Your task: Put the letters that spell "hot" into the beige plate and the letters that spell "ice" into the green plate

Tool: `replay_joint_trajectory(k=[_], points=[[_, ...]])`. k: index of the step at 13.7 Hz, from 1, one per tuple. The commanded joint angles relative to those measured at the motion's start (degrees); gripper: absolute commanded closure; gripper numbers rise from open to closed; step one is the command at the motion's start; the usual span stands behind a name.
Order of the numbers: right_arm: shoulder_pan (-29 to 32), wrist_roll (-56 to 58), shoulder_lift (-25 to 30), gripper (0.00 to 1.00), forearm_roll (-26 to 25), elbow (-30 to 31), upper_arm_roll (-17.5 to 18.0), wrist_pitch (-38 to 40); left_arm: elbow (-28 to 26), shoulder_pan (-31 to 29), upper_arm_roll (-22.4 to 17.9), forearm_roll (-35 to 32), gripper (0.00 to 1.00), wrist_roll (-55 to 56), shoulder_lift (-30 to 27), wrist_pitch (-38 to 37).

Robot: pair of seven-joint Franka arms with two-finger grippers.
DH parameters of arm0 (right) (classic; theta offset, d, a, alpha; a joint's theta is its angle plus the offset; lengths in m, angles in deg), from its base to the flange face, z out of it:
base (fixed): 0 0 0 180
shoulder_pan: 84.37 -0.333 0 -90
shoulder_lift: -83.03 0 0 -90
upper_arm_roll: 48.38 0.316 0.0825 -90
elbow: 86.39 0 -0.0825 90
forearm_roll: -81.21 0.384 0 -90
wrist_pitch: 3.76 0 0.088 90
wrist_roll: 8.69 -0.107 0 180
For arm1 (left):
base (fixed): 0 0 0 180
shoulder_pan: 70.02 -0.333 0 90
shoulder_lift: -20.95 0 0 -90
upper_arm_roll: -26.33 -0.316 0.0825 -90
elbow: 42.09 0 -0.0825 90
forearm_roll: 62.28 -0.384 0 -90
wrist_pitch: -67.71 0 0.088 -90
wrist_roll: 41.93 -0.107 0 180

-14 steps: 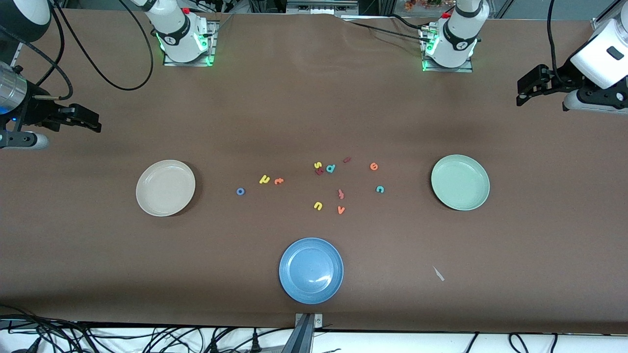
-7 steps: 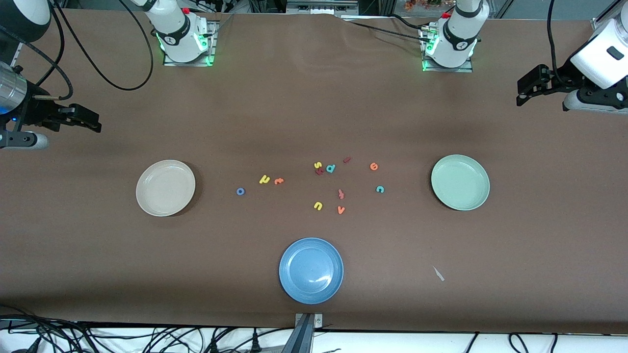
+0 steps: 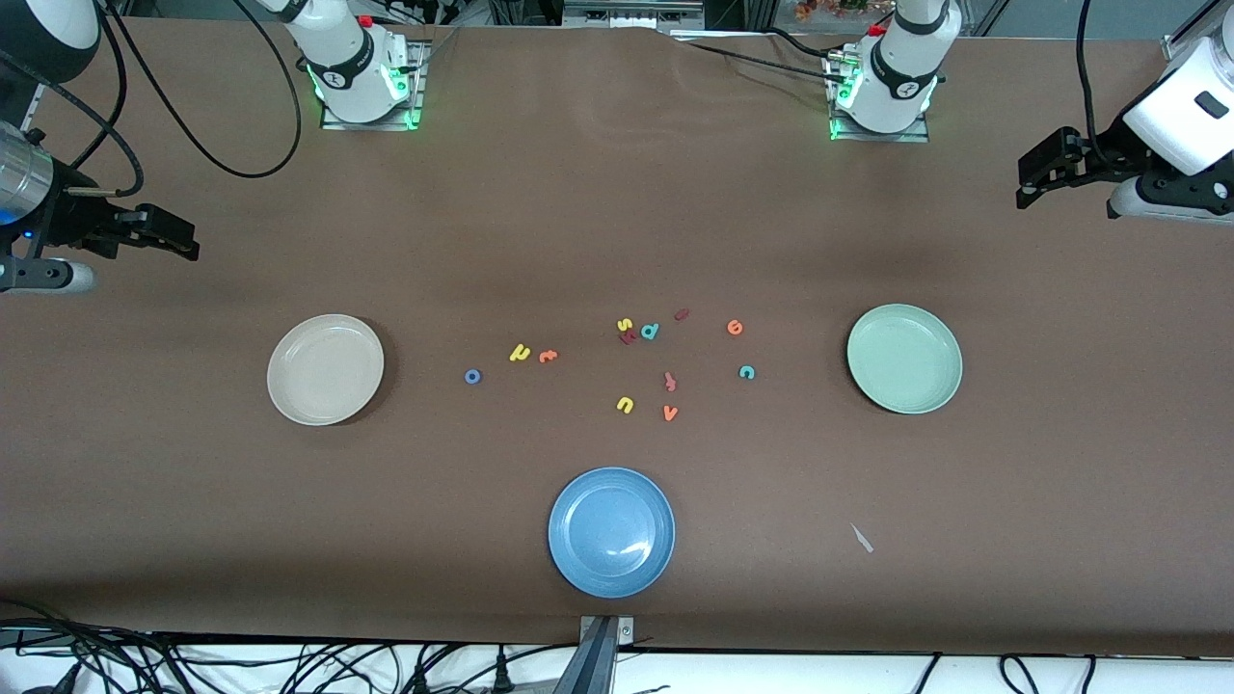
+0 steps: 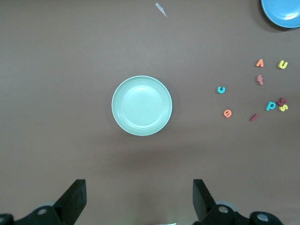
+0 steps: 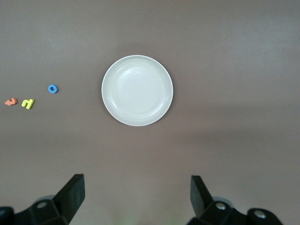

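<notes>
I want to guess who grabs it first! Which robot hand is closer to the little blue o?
Right. The right gripper hangs open past the beige plate, at the blue o's end. The left gripper waits open past the green plate.

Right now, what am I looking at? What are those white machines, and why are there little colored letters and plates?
Those are two robot arms bolted to a brown table. One picture looks down from above; the other two come from cameras on each arm's wrist. The left end effector and right end effector hang open over the table's ends, holding nothing. On the table lie a beige plate, a green plate, a blue plate, and tiny foam letters between them, like a blue "o" and a teal "c". All three plates are empty.
</notes>
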State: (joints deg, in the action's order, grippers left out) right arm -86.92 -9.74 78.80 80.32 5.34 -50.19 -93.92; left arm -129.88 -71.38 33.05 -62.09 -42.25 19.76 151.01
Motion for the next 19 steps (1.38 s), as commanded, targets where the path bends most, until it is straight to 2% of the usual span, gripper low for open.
replay_joint_trajectory(k=[1, 12, 15, 19], points=[[-0.4, 0.3, 0.3, 0.00, 0.8, -0.6, -0.5, 1.0, 0.8, 0.0, 0.1, -1.3, 0.00, -0.9, -0.2, -0.5], [-0.4, 0.3, 0.3, 0.00, 0.8, -0.6, -0.5, 1.0, 0.9, 0.2, 0.1, -1.0, 0.00, -0.8, -0.2, -0.5], [-0.4, 0.3, 0.3, 0.00, 0.8, -0.6, -0.5, 0.9, 0.9, 0.3, 0.2, -0.9, 0.00, -1.0, -0.6, -2.9], [-0.3, 0.3, 0.3, 0.00, 0.8, -0.5, -0.5, 0.9, 0.9, 0.3, 1.6, -1.4, 0.00, -0.7, -0.6, -3.0]])
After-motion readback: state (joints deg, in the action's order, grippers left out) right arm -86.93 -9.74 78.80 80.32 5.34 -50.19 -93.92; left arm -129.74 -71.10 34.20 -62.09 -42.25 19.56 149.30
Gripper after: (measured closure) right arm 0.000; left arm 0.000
